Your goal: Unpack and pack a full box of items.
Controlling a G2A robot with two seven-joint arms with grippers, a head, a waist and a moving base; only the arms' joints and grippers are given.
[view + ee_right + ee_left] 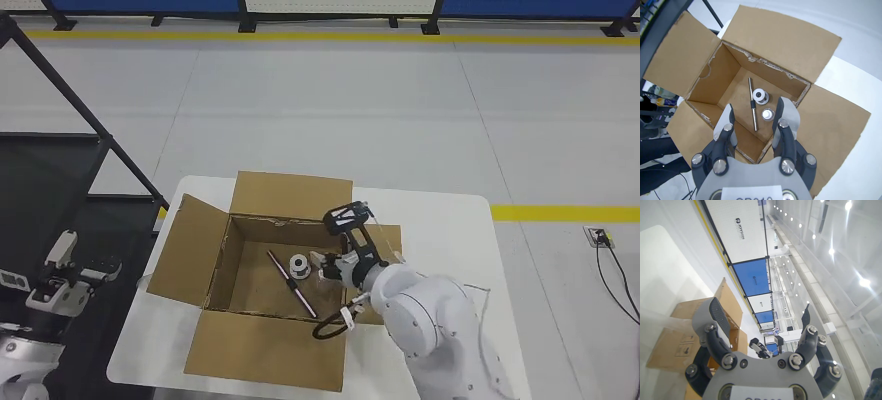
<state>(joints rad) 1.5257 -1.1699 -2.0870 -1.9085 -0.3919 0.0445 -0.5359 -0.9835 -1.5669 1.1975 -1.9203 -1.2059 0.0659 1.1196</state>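
An open cardboard box (262,347) stands on the white table (440,215), all its flaps folded out. On its floor lie a metal rod (291,283) (754,108), a silver spool (299,265) (760,96) and a small clear-capped piece (768,114). My right gripper (346,216) (755,104) hangs open above the box's right side, pointing down inside with nothing between its fingers. My left gripper (78,268) (761,305) is off the table's left edge, open and empty, tilted up toward the hall ceiling; the box (696,332) lies beyond it.
A black metal frame (110,150) slants past the table's far left corner. The table's right part (450,250) is bare. Grey floor with a yellow line (560,212) surrounds the table.
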